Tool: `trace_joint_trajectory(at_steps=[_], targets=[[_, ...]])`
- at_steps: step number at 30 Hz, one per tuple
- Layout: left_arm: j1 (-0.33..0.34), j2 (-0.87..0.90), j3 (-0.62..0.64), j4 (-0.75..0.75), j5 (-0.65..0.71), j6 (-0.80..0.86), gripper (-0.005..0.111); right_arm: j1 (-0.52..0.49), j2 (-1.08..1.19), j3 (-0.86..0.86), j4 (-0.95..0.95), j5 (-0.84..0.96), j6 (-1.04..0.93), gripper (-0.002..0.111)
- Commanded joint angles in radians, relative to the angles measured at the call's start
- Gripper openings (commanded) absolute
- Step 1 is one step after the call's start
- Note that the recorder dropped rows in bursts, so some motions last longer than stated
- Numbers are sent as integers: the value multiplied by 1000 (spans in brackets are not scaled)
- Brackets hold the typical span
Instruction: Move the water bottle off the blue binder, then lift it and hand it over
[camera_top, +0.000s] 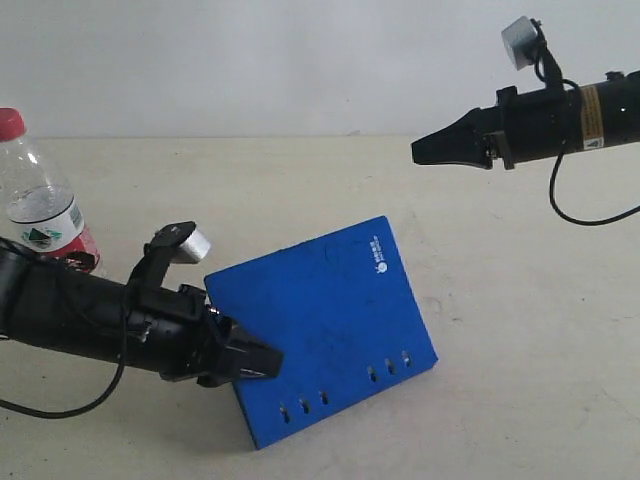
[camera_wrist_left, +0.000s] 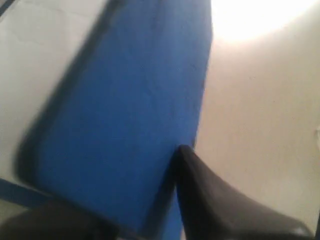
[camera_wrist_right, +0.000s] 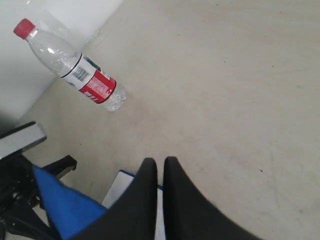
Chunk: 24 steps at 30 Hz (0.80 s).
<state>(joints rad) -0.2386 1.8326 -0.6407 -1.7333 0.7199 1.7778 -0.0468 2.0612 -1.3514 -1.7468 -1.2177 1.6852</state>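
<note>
The water bottle, clear with a red cap and a red, white and green label, stands upright on the table at the far left, off the blue binder. From the right wrist the bottle shows apart from everything. My left gripper is partly open at the binder's left edge, and the binder is tilted up. In the left wrist view the blue cover runs between the jaws of my left gripper. My right gripper hangs in the air at the upper right, shut and holding nothing. Below the shut right gripper lies part of the binder.
The beige table spreads under both arms, with a white wall behind it. A black cable loops under the right arm.
</note>
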Motion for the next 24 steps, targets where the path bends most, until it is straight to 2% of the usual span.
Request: trace_joint_trajectory(at_steps=[1,3,5,8,10,11,13,14,16,20,24], targets=[[9,-11,-6,-11,-46,-53,59,37,-15,2,2,-3,-48,0],[9,-11,-6,-11,-81,-89,67,45,-15,2,2,-3,-48,0],[9,-11,-6,-11,-180,-125,65,45,-15,2,2,-3,-50,0],[9,-11,-6,-11,-415,-218,56,45,-15,2,2,-3,-50,2],[9,-22,3,-11,-559,-254,53,45,-15,2,2,-3,-47,12],[9,-33,17,-5,-596,-273,53,45,-15,2,2,-3,-43,21],[9,-57,66,-5,-573,-300,53,45,-15,2,2,-3,-22,36],[9,-76,125,-5,-429,-313,53,45,-15,2,2,-3,44,51],[9,-73,201,-11,-238,-316,53,35,-15,28,2,-3,182,60],[9,-73,229,-11,-173,-316,53,-36,-15,140,2,4,214,59],[9,-73,189,-11,-102,-320,53,-54,-15,320,2,150,168,59]])
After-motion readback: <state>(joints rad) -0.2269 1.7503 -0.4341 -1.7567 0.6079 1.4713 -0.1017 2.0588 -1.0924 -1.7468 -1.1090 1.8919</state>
